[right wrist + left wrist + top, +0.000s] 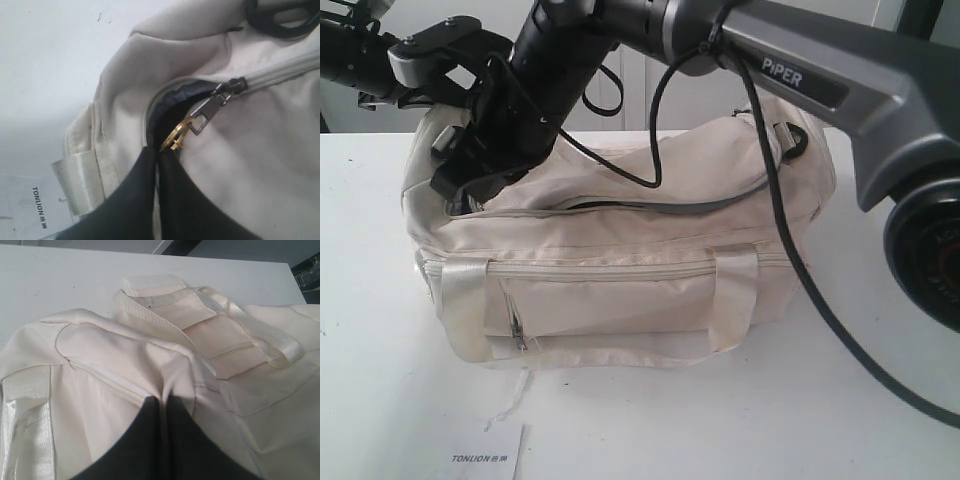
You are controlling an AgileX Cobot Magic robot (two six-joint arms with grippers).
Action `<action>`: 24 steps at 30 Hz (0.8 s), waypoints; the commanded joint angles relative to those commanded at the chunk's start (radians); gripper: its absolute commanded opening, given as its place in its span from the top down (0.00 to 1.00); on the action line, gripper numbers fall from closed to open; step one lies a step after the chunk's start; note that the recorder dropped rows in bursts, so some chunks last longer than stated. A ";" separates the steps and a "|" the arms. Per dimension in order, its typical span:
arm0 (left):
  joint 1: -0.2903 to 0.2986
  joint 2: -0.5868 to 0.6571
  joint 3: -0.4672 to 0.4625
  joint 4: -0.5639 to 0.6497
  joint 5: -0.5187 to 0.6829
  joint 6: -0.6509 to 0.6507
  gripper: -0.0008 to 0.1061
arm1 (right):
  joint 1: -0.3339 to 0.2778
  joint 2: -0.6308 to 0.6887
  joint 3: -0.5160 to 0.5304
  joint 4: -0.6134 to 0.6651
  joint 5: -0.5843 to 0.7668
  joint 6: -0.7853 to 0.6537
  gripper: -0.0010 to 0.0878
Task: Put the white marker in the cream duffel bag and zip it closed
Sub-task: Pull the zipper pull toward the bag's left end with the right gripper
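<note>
Right pincer (pixel 158 149) clenched on gold zipper pull (pixel 177 134), left pincer (pixel 162 399) pinching cream duffel bag (pixel 620 292), dark lining (pixel 167 102) showing

Exterior view facing cream duffel bag (pixel 650 290), both wrist views close above

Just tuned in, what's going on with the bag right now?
The right gripper is shut on the gold chain pull of the cream duffel bag. The left gripper pinches the bag's fabric, seemingly to steady it. The top zipper is only partly closed, and dark lining shows in the gap. The white marker is not in sight in any view; it may be inside the bag.
</note>
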 joint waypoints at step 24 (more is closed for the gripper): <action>0.000 0.000 0.000 0.000 -0.004 0.000 0.99 | 0.000 -0.014 0.000 0.036 0.034 -0.044 0.99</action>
